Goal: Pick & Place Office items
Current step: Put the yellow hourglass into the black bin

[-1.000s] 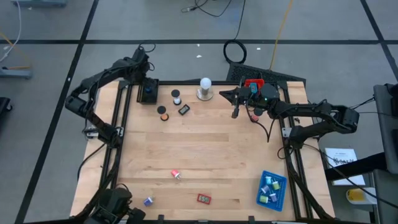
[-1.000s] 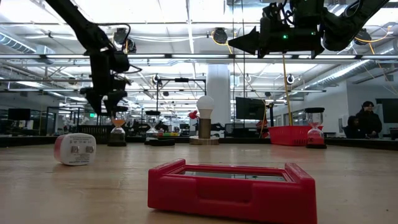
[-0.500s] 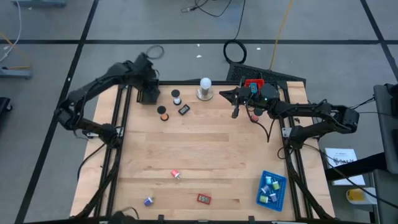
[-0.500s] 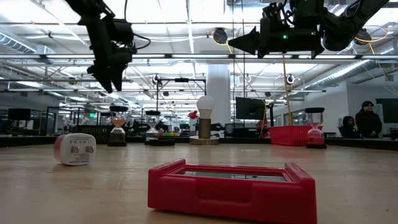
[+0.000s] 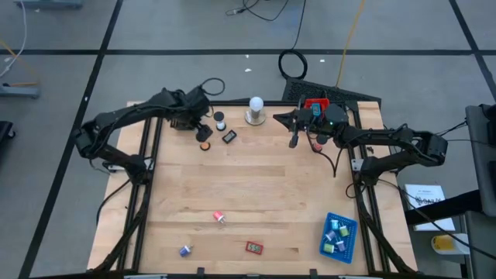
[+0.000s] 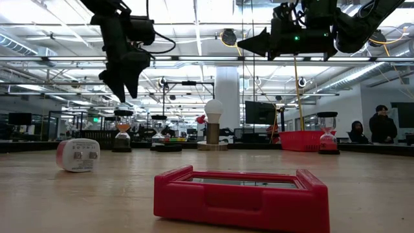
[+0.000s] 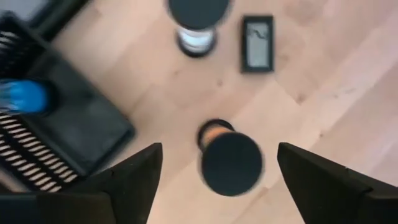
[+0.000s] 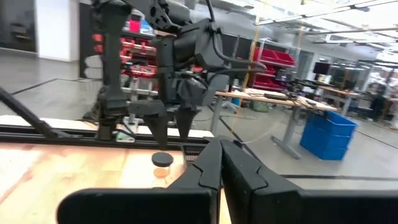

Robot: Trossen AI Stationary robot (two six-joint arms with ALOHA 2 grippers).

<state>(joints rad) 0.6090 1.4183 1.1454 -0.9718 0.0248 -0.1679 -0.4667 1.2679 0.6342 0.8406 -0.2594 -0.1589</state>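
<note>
On the counter (image 5: 256,194), the left hand (image 5: 203,126) hangs wide open and empty above an orange-filled sand timer (image 7: 230,158), beside the black tray (image 7: 74,134). A second timer (image 5: 220,121) and small black item (image 5: 229,136) lie just right. The right hand (image 5: 294,140), farther right, is fully closed, empty

Black tray (image 7: 37,137) cut off; contents perhaps blurred.

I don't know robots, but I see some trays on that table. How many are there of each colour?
Red tray: 1
Blue tray: 1
Black tray: 1
Total: 3
</note>
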